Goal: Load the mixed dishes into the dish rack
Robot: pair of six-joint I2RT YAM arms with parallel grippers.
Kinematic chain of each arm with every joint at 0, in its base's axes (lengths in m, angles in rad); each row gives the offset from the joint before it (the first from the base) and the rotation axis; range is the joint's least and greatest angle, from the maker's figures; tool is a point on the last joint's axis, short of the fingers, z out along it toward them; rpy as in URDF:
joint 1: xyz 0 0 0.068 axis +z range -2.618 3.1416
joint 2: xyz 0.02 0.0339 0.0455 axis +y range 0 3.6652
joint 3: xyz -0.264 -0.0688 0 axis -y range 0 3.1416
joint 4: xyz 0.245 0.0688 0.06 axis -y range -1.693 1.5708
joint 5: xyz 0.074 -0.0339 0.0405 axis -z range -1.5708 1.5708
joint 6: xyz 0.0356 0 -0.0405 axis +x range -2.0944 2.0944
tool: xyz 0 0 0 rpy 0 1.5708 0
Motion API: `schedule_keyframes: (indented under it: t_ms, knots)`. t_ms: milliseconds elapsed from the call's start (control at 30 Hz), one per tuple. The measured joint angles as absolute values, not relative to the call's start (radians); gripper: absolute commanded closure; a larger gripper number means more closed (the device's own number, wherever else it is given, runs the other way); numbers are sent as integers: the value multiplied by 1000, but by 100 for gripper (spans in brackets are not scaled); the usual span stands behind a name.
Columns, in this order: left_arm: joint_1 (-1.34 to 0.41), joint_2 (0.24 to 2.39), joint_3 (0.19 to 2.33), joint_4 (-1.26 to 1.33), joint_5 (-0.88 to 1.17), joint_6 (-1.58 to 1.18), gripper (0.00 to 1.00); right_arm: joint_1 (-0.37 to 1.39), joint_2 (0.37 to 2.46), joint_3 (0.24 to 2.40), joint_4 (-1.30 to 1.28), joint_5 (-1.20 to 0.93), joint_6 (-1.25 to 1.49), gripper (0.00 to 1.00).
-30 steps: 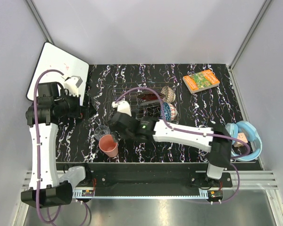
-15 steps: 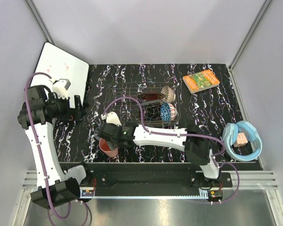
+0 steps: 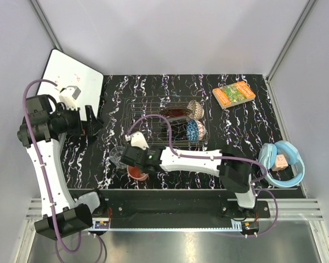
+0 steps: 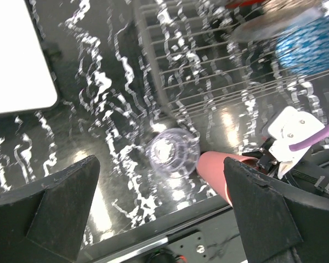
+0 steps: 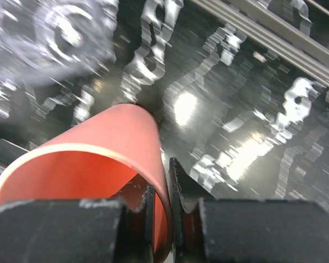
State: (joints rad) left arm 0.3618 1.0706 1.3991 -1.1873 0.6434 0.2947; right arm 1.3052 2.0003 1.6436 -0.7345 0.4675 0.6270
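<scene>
My right gripper (image 5: 167, 186) is shut on the rim of the pink cup (image 5: 98, 148), with one finger inside and one outside. From above, the cup (image 3: 138, 173) sits near the table's front edge, partly under the right gripper (image 3: 135, 164). The small clear glass (image 3: 119, 156) stands just left of it, seen also from the left wrist (image 4: 172, 153). The dish rack (image 3: 153, 118) holds the blue bowl (image 3: 196, 130), the tan-red bowl (image 3: 194, 108) and the red dish (image 3: 172, 112). My left gripper (image 3: 91, 118) hangs open and empty to the left of the rack.
A white board (image 3: 68, 76) lies at the back left corner. An orange-green book (image 3: 234, 93) lies at the back right. A light blue round thing (image 3: 288, 159) sits at the right edge, beside the right arm's base.
My right gripper came forward from above the clear glass to the pink cup and shut on its rim; the cup shifted slightly right. The left arm drew back to the left.
</scene>
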Motion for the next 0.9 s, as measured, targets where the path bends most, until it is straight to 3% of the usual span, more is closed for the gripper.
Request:
schedule_keyframes:
  t_ms: [167,300,467,600,700,900]
  knots:
    - [360,1095,1485,-1186,743,241,1,1305,1828,1531,-791,486,622,100]
    - [355,1117,1546,-1185,881,200,1,1292,1555,1445,-731,466,596,100]
    - [353,1183,1595,-1184,1121,153,1,1212,1062,1156,-374,414,575,100]
    - [347,1262,1596,-1184,1310,119,1,1043,825,933,-134,282,669,100]
    - [327,1311,1595,-1184,1375,103,1,940,844,852,-3,156,755,100]
    - [226,1311,1585,-1182,1435,97,1,896,1019,780,246,-75,924,100]
